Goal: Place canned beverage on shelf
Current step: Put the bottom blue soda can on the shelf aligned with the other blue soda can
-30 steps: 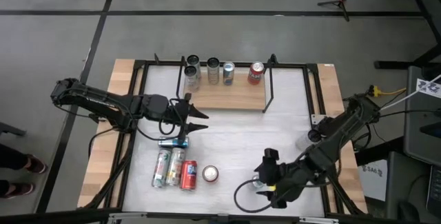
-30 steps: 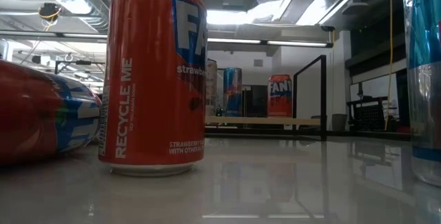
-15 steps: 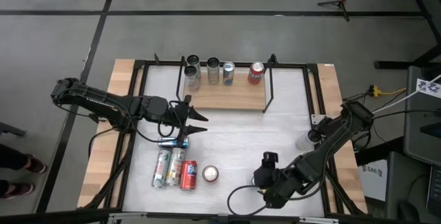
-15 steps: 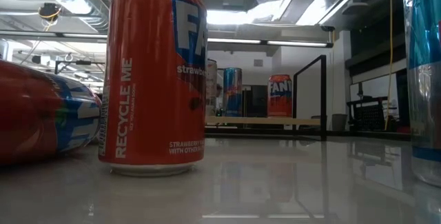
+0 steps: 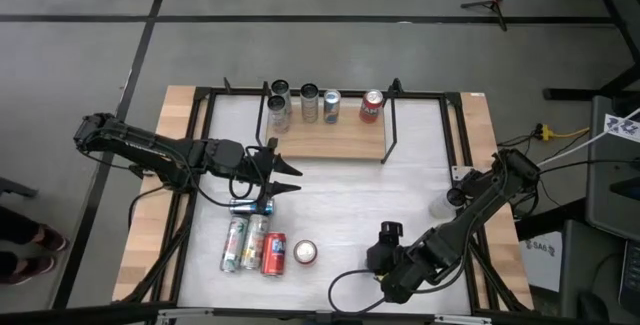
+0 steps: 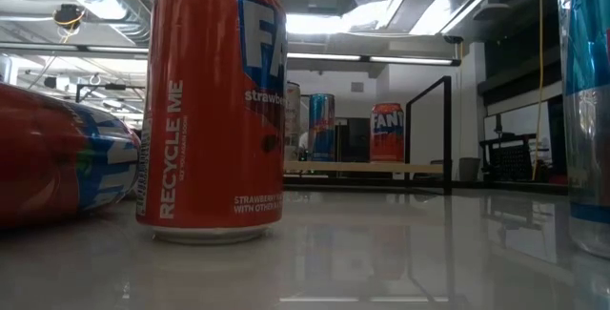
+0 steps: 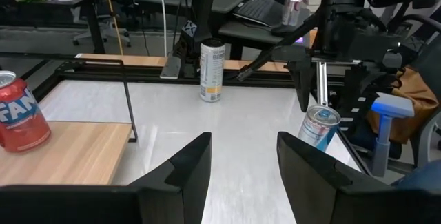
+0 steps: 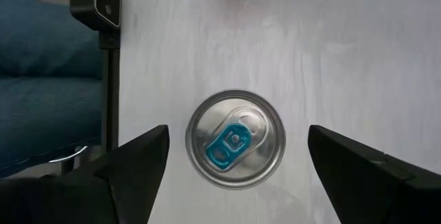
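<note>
Right claw (image 5: 378,261) shifted slightly left | spread wide above upright can (image 8: 236,138) | left claw (image 5: 287,177) apart

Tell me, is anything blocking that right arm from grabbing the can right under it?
Nothing visible. The right gripper hangs straight above the upright silver can with the blue pull tab, its dark fingers spread wide on either side of it. Only bare white tabletop surrounds the can.
</note>
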Motion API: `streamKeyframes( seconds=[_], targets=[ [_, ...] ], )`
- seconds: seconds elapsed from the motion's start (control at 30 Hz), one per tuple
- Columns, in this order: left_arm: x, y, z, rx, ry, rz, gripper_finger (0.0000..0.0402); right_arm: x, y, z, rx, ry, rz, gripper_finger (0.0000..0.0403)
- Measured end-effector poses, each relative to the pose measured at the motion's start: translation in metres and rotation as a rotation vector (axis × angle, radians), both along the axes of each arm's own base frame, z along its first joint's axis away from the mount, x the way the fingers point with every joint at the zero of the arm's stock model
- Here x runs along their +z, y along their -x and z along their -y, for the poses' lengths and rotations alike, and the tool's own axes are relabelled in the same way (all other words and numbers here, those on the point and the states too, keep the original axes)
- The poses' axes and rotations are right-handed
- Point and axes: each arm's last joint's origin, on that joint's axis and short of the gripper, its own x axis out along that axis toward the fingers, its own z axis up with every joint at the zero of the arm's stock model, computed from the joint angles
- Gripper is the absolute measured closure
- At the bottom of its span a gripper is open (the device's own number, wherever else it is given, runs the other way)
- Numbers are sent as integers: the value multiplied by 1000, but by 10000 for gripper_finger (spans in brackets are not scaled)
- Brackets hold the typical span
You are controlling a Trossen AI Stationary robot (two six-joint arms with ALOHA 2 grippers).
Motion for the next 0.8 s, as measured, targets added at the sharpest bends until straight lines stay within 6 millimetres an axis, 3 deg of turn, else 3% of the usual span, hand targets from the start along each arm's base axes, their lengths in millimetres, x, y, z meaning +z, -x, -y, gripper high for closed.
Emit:
streamKeyframes(
  seconds=[0.43, 0.8],
  targets=[
    [0, 0, 0, 0, 0, 0, 244, -1, 0, -1, -25, -27, -12, 61],
    [0, 0, 0, 0, 0, 0, 243, -32, -11, -12, -6, 9, -99, 61]
  ],
)
